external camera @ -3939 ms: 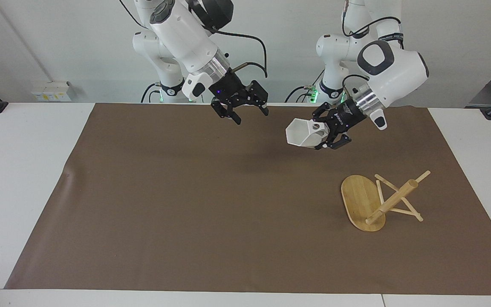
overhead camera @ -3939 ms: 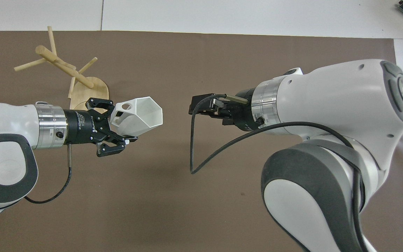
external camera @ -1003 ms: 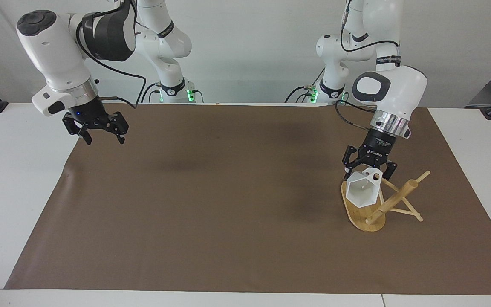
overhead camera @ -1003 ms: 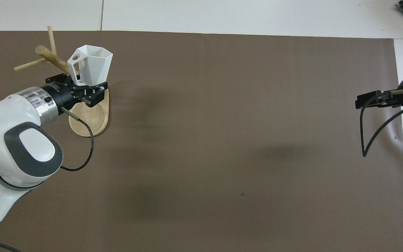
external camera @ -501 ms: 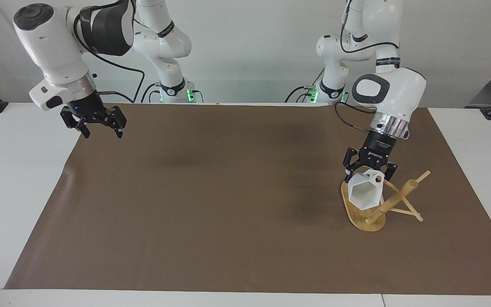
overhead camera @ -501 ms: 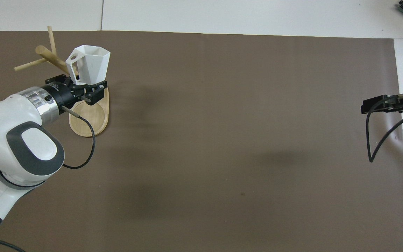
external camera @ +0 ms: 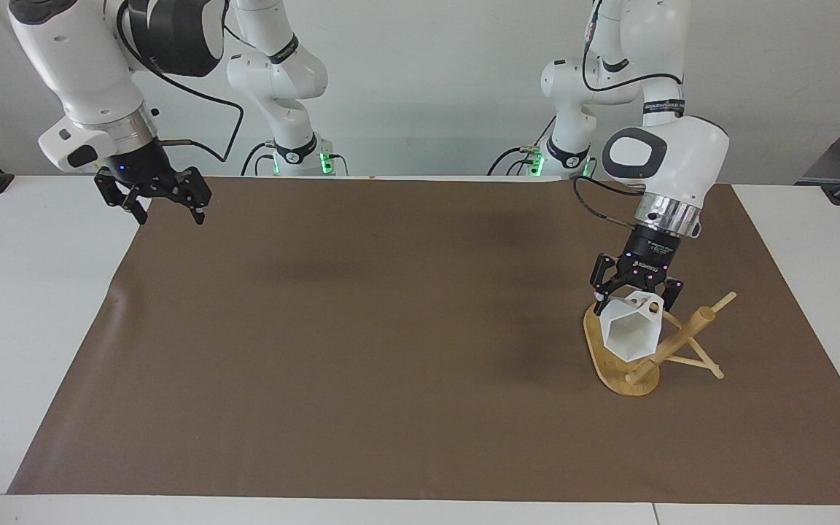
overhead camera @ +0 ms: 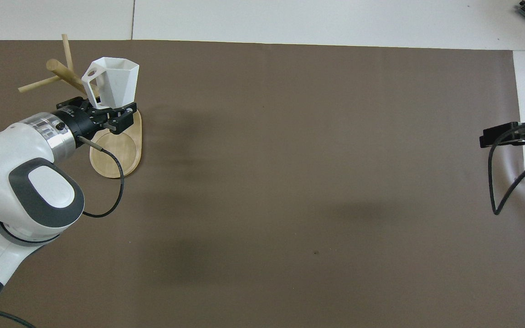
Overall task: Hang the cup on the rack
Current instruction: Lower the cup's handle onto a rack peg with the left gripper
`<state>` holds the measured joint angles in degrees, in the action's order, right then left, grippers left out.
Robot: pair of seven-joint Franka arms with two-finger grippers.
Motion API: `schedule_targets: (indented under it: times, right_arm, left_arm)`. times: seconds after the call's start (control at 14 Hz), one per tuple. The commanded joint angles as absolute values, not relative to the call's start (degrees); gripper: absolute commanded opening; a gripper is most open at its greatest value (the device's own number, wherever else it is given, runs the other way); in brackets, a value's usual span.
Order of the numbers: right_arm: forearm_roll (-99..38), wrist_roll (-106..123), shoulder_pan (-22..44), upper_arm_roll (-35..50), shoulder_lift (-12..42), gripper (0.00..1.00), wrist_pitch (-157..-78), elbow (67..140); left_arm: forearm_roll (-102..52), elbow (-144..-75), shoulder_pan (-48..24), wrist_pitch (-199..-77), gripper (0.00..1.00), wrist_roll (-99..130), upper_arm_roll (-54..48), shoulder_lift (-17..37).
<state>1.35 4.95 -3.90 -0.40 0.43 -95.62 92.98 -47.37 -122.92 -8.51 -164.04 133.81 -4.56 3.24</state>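
Cup (external camera: 630, 332) over rack (external camera: 613, 363) on mat (external camera: 362, 350), toward left arm's end.

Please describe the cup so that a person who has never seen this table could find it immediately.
Look at the brown mat and go to the left arm's end, where the bamboo rack stands. The cup is in the air over the rack's oval base, held by the left gripper. It is the only white, faceted thing there, with a blocky handle pierced by a round hole.

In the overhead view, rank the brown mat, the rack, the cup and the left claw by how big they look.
1. Mat, by far the largest.
2. Rack, counting base, post and pegs.
3. Cup and left claw: they look alike, and both are raised toward the camera, so their order is unsure.
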Motion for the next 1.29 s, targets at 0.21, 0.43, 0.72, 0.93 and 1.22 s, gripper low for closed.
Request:
schedule_targets:
  times: [0.21, 0.43, 0.72, 0.93, 1.22]
  right_arm:
    - [1.05, 5.36, -3.96, -0.35, 0.61, 1.0, -89.66, 89.21]
    - [0.97, 5.36, -3.96, -0.35, 0.62, 1.0, -87.54, 88.77]
    - [1.23, 5.36, -3.96, -0.35, 0.44, 1.0, -87.54, 88.94]
    - [1.14, 5.27, -3.87, -0.26, 0.53, 1.0, -88.41, 89.03]
    - [1.05, -0.26, -3.87, -0.26, 0.53, 1.0, -89.12, 89.38]
  left_arm:
    - [-46.49, -123.31, -8.35, -166.63, 0.0, 136.75, -4.57, 3.69]
    - [-46.49, -123.49, -8.35, -166.73, 0.0, 138.34, -4.48, 3.69]
    - [-46.49, -123.75, -8.17, -166.73, 0.0, 139.48, -4.31, 3.69]
    - [-46.49, -123.66, -7.65, -166.64, 0.27, 139.31, -4.31, 3.69]
    - [-46.41, -123.66, -6.6, -166.2, 1.0, 139.39, -4.22, 3.69]
